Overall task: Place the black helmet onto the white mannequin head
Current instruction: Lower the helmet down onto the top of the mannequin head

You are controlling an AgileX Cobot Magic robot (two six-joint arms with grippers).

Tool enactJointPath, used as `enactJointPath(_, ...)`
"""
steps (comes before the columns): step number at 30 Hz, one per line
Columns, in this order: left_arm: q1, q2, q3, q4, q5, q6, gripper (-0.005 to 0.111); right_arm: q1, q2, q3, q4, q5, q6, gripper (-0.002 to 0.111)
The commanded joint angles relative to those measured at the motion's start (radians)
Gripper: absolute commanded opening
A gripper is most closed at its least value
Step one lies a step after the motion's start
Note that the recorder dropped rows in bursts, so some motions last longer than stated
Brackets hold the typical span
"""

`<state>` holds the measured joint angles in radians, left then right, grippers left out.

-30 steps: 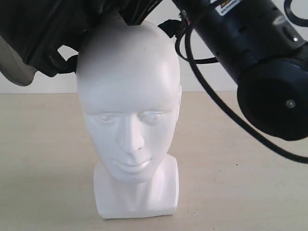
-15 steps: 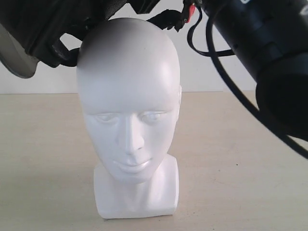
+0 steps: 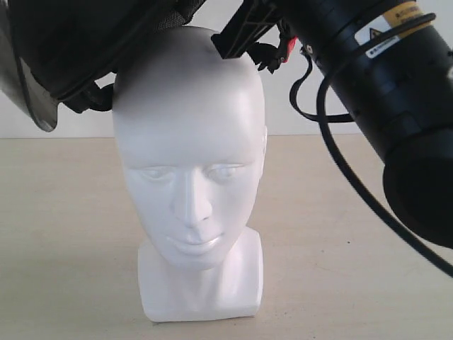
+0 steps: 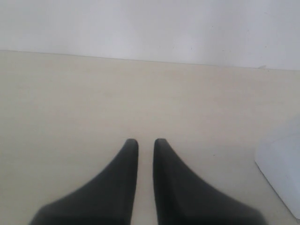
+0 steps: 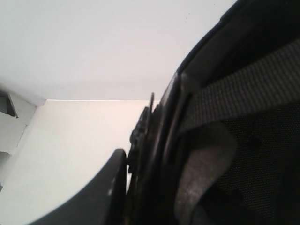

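helmet point(image 3: 78, 42): black | visor point(image 3: 30, 95): smoky grey | buckle point(image 3: 289, 48): red | mannequin head point(image 3: 187, 134): white | table point(image 3: 64, 255): pale beige

The white mannequin head point(image 3: 190, 177) stands upright on the pale wooden table point(image 3: 56, 248).

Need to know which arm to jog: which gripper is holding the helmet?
The right gripper, clamped on the black helmet's rim by the white mannequin head's crown. The left gripper is closed on nothing, over the table.

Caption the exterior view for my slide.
Right arm holds the helmet tilted over the crown of the mannequin head, not yet seated.
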<state>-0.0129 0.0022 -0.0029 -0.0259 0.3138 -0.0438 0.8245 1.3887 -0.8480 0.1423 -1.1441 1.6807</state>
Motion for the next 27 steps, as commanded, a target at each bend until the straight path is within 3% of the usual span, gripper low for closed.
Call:
enactJointPath(1,0.003,-0.002,0.003,-0.003,0.000,-0.009,0.013,-0.009,-0.040,0.015,0.035,-0.049,-0.020,0.000)
enactJointPath(27,0.003,-0.002,0.003,-0.003,0.000,-0.009,0.013,-0.028,-0.084,0.142,0.113,-0.003,-0.156,0.000)
